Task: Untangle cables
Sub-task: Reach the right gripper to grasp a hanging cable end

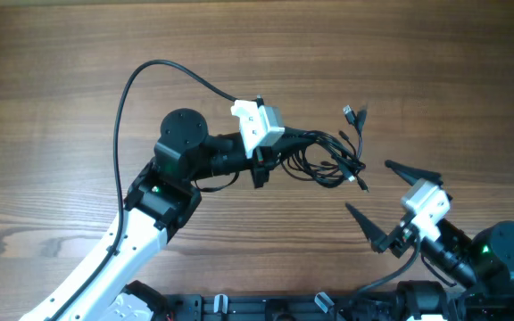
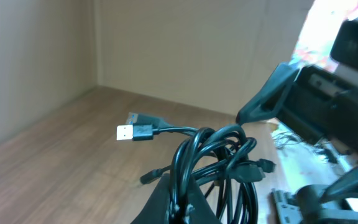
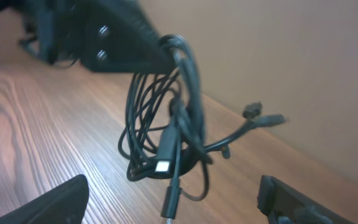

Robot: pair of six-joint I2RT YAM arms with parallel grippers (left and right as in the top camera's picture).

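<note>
The cables (image 1: pixel 328 156) are a tangled bundle of thin black cords with small plug ends, held up off the wooden table at centre right. My left gripper (image 1: pixel 279 153) is shut on the bundle's left side. In the left wrist view the cords (image 2: pixel 219 165) loop out of the closed fingers (image 2: pixel 180 208), with a USB plug (image 2: pixel 129 132) sticking out left. My right gripper (image 1: pixel 385 203) is wide open and empty, just right of and below the bundle. In the right wrist view the bundle (image 3: pixel 166 124) hangs ahead between my spread fingers (image 3: pixel 173 199).
The left arm's own thicker black wire (image 1: pixel 136 80) arcs over the table at upper left. The arm bases and a black rail (image 1: pixel 266 308) run along the front edge. The wooden table (image 1: pixel 61 53) spreads around.
</note>
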